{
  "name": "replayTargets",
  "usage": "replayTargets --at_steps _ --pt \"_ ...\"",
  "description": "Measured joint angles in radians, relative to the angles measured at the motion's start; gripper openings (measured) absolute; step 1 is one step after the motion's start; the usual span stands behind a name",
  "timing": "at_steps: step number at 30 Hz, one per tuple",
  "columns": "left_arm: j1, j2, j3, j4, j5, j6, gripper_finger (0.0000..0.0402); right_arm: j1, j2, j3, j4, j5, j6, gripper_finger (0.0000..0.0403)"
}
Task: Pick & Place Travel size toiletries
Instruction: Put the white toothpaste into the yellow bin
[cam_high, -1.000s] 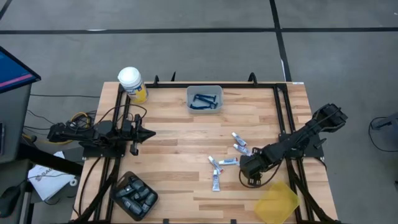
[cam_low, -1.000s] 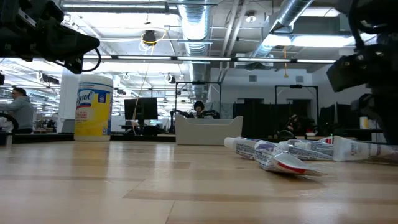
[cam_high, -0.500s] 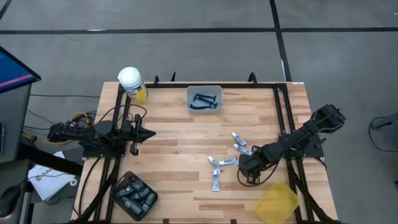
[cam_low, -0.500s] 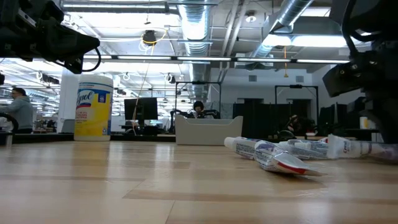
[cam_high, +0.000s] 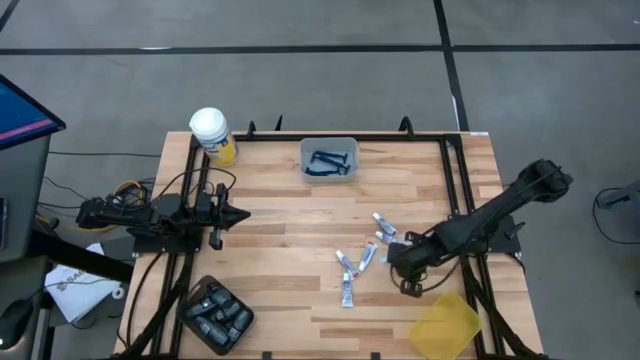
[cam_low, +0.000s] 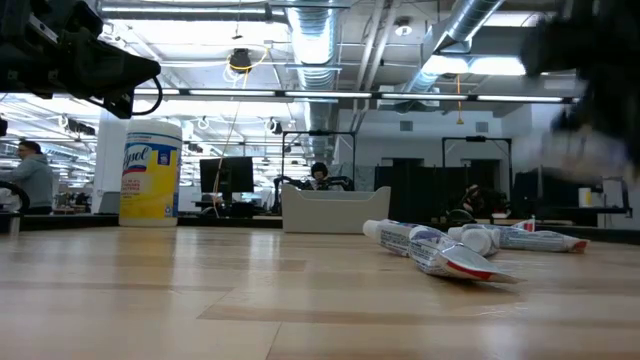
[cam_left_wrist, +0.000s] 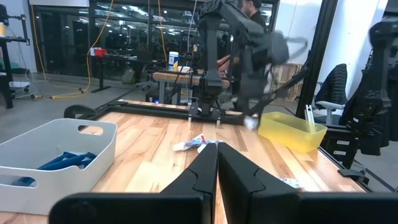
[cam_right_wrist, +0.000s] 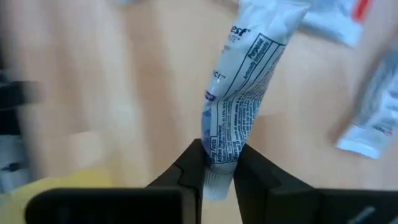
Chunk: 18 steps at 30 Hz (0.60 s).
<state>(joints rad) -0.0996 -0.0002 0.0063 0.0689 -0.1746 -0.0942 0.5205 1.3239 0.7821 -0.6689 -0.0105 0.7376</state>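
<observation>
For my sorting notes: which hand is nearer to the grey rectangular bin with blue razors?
Left. The left hand rests closer to the bin; the right hand is farther, among the tubes.

High view looks straight down on the whole bench (cam_high: 280, 240); low view sits at bench-top level, facing across into the room. Left wrist view looks along the bench toward the yellow bin (cam_left_wrist: 291, 129), shared with high view; right wrist view is close above the boards.

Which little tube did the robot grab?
The tube pinched near its cap by the right end effector. The other tubes lie loose on the table.
</observation>
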Motion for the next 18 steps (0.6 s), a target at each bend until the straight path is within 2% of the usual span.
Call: replayTargets --at_steps 4,9,14,18 --pt "0.0 0.0 0.0 0.0 0.0 0.0 0.0008 0.047 -0.141 0.028 0.002 -0.027 -0.001 0.0049" --pt "0.0 0.0 0.0 0.0 0.0 0.0 0.0008 0.114 -0.262 0.038 0.022 -0.176 0.097 0.0049" --pt "0.0 0.0 0.0 0.0 0.0 0.0 0.0008 0.246 -0.273 0.038 -0.022 -0.301 0.121 0.0049" --pt "0.0 0.0 0.0 0.0 0.0 0.0 0.0008 0.353 -0.208 0.037 -0.077 -0.349 0.127 0.0049"
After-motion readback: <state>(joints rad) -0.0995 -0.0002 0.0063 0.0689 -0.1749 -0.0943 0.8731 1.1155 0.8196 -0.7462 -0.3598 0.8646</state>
